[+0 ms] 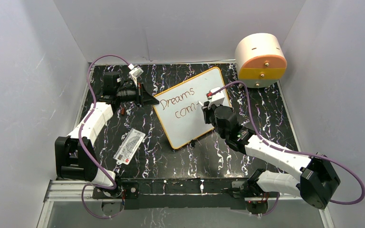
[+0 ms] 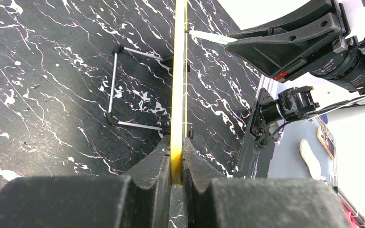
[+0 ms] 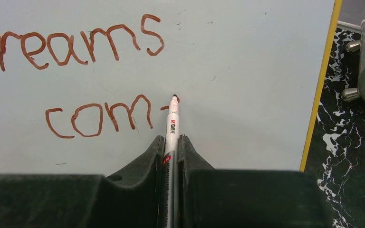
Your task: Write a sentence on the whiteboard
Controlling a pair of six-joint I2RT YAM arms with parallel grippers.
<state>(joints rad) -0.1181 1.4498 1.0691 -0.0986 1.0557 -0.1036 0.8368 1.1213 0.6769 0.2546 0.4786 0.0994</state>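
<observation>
The whiteboard with its orange-yellow frame stands tilted on the black marbled table. On it is the sentence in reddish-brown marker: "Dreams" above "com", plus a short stroke by the pen tip. My left gripper is shut on the board's left frame edge, with the yellow rim pinched between its fingers. My right gripper is shut on a white marker. The marker's tip touches the board just right of "com".
A round beige and orange container sits at the back right, close to the board's far corner. A white printed card lies at the front left. The board's wire stand rests on the table behind it. Grey walls enclose the table.
</observation>
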